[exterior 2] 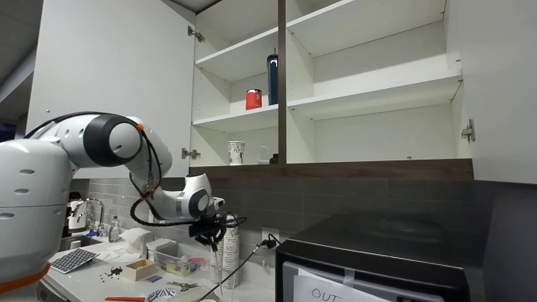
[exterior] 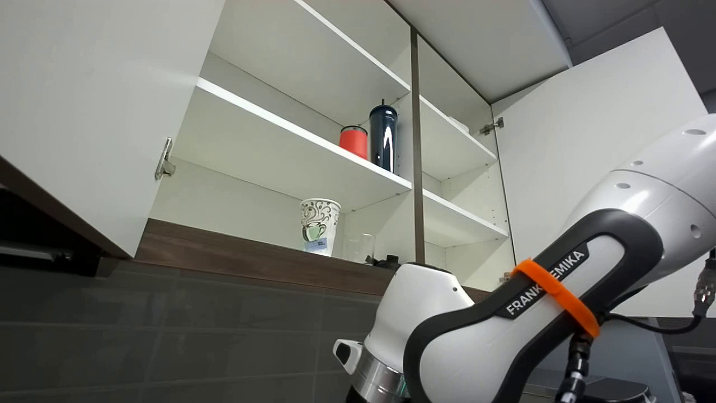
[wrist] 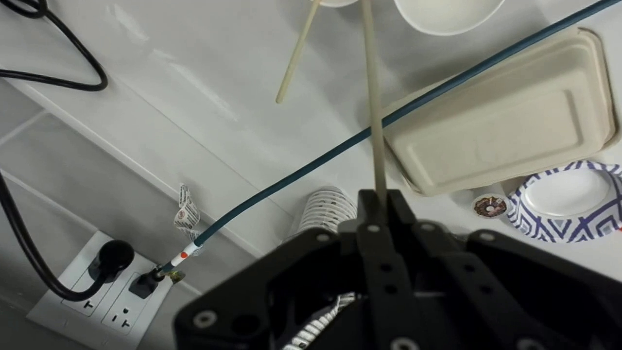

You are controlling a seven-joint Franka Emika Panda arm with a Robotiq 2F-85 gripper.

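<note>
The pincer (wrist: 382, 197) is clenched on one thin stick (wrist: 373, 87), pointing down over the counter (wrist: 272, 121) and crossing in front of one blue cable (wrist: 301, 171) in the wrist view. A second stick (wrist: 296, 58) shows near two white containers (wrist: 449, 17), cut off at the edge. One beige tray (wrist: 495, 131) and one patterned bowl (wrist: 566, 194) lie nearby; an exterior view shows two stacks of cups (exterior 2: 231, 253).

In the gripper (wrist: 383, 197), in the wrist view: stick (wrist: 374, 97) toward twelve o'clock, in front of a cable (wrist: 301, 171). From its tips, on the counter (wrist: 252, 131): tray (wrist: 495, 141) at two o'clock, bowl (wrist: 566, 192) at three, cup stack (wrist: 328, 209) at nine. At eight: outlet (wrist: 116, 304) on the wall (wrist: 97, 194).
</note>
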